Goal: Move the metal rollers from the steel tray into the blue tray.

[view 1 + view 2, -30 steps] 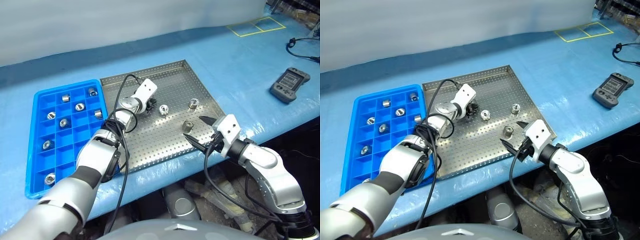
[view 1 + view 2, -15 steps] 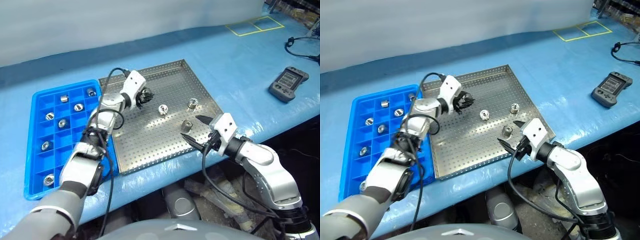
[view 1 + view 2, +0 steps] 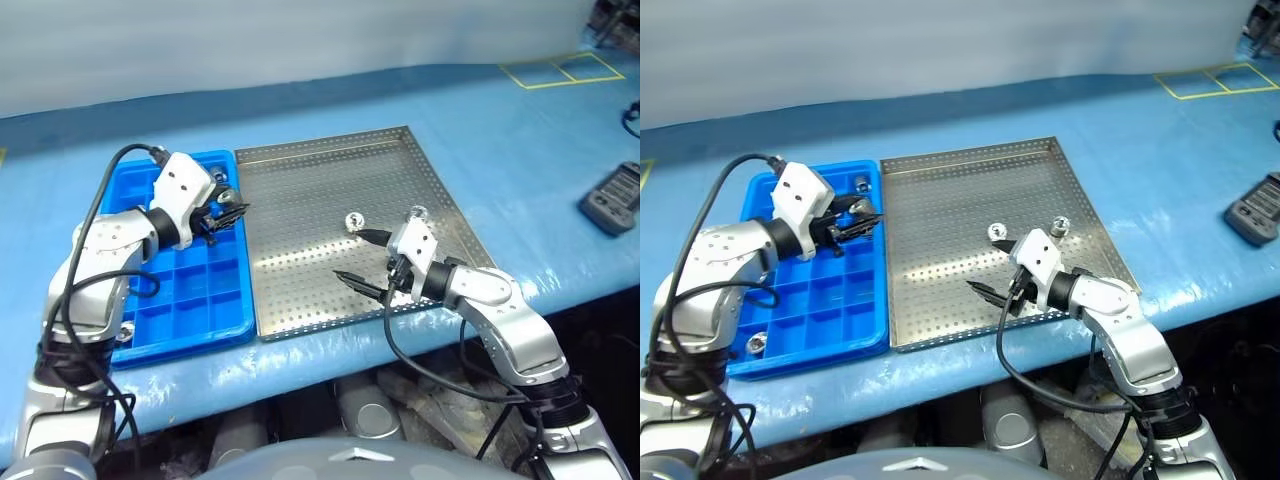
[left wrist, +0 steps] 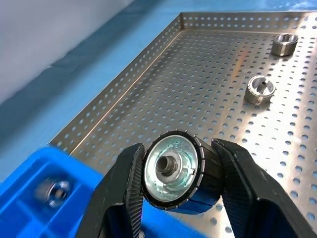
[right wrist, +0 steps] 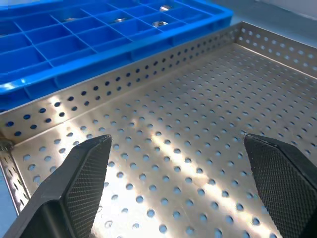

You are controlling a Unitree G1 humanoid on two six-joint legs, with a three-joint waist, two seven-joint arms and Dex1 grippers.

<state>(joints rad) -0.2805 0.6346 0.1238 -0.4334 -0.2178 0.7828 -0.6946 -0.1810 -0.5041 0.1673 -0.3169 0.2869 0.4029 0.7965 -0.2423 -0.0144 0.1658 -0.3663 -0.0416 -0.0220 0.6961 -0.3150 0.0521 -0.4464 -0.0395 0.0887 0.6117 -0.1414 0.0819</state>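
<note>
I have the left gripper (image 4: 173, 173) clamped on one metal roller (image 4: 171, 169), its two black fingers (image 4: 121, 191) pressing the ribbed sides while the open end with the dark hollow centre faces the wrist camera. From the head cameras that gripper sits over the blue tray (image 3: 215, 322), near the tray's far right corner and close to the edge it shares with the steel tray (image 3: 300, 240). I cannot tell which cell lies beneath the roller.

The right gripper (image 3: 362, 260) has its jaws spread wide with nothing between them. It hangs low over the near right part of the steel tray, fingertips aimed toward the blue tray, and through its wrist camera I see bare perforated sheet between the two textured pads (image 5: 81, 168), with the tray's rim and the blue grid beyond.

Three rollers lie loose on the steel tray: one (image 3: 354, 221) near its middle, just beyond the right gripper's far fingertip, another nearer the right rim, and the third hidden under the right gripper. They are apart from each other.

In the blue tray I can see a roller in the far right corner cell (image 3: 860, 183) and another in a cell near the near left corner (image 3: 757, 343). The two trays lie side by side on the blue-covered counter (image 3: 480, 130), edges almost touching, and a grey handheld controller (image 3: 612, 199) rests near the counter's right end.
</note>
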